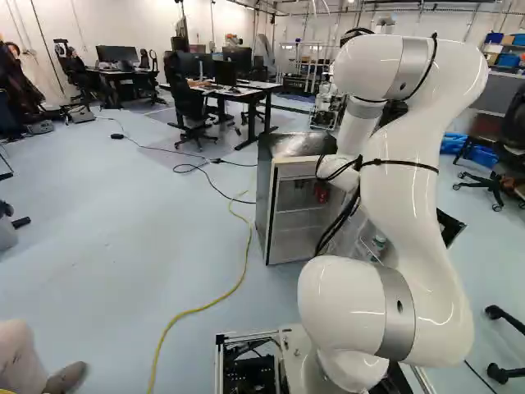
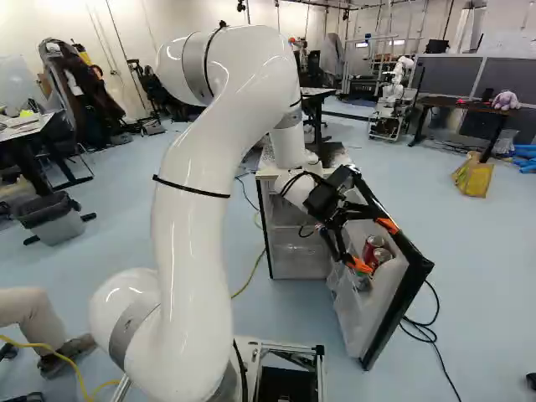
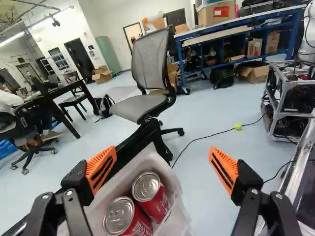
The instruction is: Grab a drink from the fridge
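In the right base view my gripper (image 2: 374,245) hangs at the opened fridge door (image 2: 394,289), over its clear bin (image 2: 347,289). Two red cans, a farther one (image 2: 373,242) and a nearer one (image 2: 382,256), stand in that bin. The wrist view shows the gripper (image 3: 165,168) with fingers wide apart and nothing gripped. Below the fingertips, closer to one finger, are the tops of both cans (image 3: 146,187) (image 3: 119,216), side by side. The fridge body (image 1: 264,197) stands beyond the arm, with a small red thing (image 1: 321,193) inside.
A yellow cable (image 1: 205,305) runs over the floor left of the fridge. Black cables (image 2: 431,335) lie beside the door. Another robot (image 2: 392,100) stands farther back. The wrist view shows an office chair (image 3: 147,78) past the door and a metal frame (image 3: 285,93).
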You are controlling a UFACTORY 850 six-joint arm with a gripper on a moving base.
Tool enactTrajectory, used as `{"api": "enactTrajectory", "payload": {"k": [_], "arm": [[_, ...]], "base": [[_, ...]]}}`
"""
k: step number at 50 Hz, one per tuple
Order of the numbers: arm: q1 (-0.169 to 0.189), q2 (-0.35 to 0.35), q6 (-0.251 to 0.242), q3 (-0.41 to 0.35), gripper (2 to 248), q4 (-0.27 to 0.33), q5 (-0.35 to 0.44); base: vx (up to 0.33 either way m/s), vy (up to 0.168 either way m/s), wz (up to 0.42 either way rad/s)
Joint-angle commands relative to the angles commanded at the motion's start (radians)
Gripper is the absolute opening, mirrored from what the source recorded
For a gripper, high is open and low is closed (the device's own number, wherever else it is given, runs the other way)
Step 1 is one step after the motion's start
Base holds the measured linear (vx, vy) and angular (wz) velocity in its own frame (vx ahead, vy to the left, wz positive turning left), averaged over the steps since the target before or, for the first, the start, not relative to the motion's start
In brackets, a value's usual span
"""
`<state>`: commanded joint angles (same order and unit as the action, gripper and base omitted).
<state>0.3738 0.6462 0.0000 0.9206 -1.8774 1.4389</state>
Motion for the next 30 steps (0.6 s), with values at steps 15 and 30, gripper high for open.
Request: {"api": "enactTrajectory", "payload": {"k": [15, 30], "arm": [[0.0, 0.0, 0.0, 0.0, 247, 0.047, -0.008], [-0.003, -0.003, 0.0, -0.007, 247, 0.106, -0.066]], "base": [[0.0, 0.0, 0.0], [0.0, 0.0, 0.0]]}}
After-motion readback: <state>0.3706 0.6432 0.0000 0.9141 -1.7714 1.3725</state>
